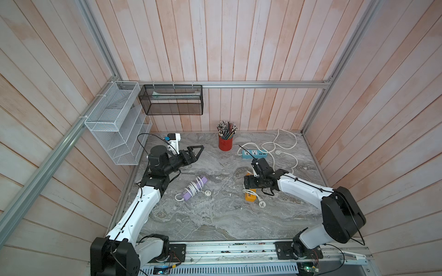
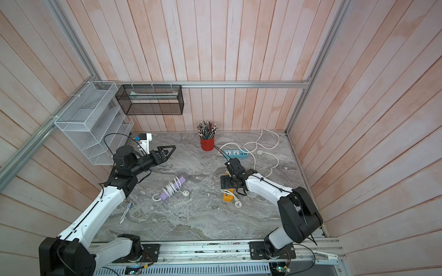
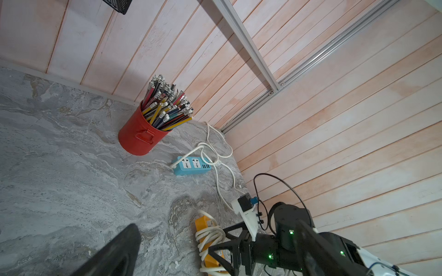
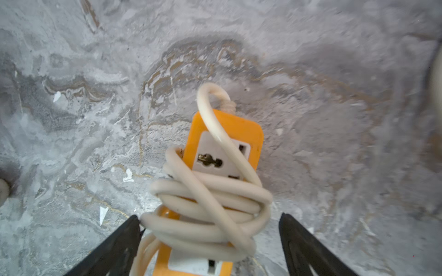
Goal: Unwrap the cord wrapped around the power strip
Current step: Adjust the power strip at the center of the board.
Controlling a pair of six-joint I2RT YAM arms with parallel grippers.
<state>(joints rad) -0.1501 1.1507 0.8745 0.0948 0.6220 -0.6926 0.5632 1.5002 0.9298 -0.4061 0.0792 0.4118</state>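
An orange power strip lies on the marble table right of centre, with a cream cord wound round its middle in several coils. My right gripper hangs open over it, one finger against the coils and the other standing clear. In both top views this gripper covers the strip's middle. The cord's white plug rests on the table beside it. My left gripper is open and empty, far off at the table's back left.
A purple strip wrapped in white cord lies centre left. A blue strip with its cord spread loose lies at the back right. Behind centre stands a red pencil cup. White and black mesh racks hang at the back left.
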